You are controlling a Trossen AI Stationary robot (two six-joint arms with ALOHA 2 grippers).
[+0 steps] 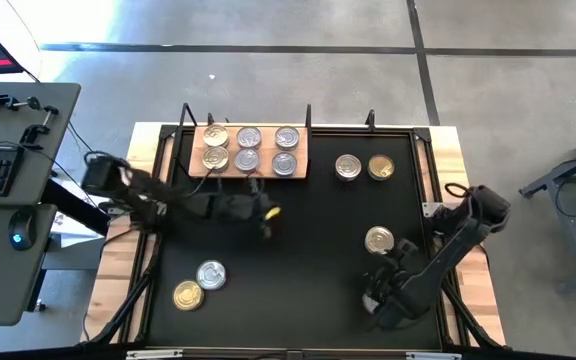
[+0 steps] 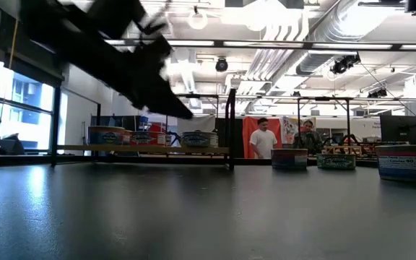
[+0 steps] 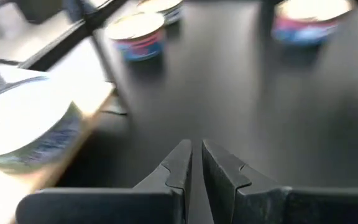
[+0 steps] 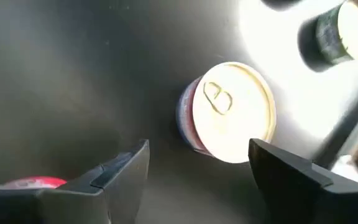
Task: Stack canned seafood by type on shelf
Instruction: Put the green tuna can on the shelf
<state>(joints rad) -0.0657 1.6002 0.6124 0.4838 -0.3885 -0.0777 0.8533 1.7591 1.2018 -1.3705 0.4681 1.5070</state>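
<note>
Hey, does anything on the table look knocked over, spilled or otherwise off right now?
Nothing stands out. Six cans sit upright in two rows on the wooden shelf; five more stand upright, scattered on the black table, unsorted. No spills or dents visible.

No text, brand, number or sign can be read anywhere in these views. The tins on the shelf (image 2: 143, 149) carry printed bands (image 2: 107, 136) of differing colours, but the lettering is too small to make out. The tin at the right edge of the low view (image 2: 408, 162) bears a red and blue label with white marks that stay illegible. In the left wrist view, the tins on the tabletop (image 3: 139, 36) show blurred blue and pink wrappers without any legible word. The gold lid in the right wrist view (image 4: 232, 112) has only a pull tab, no lettering.
</note>
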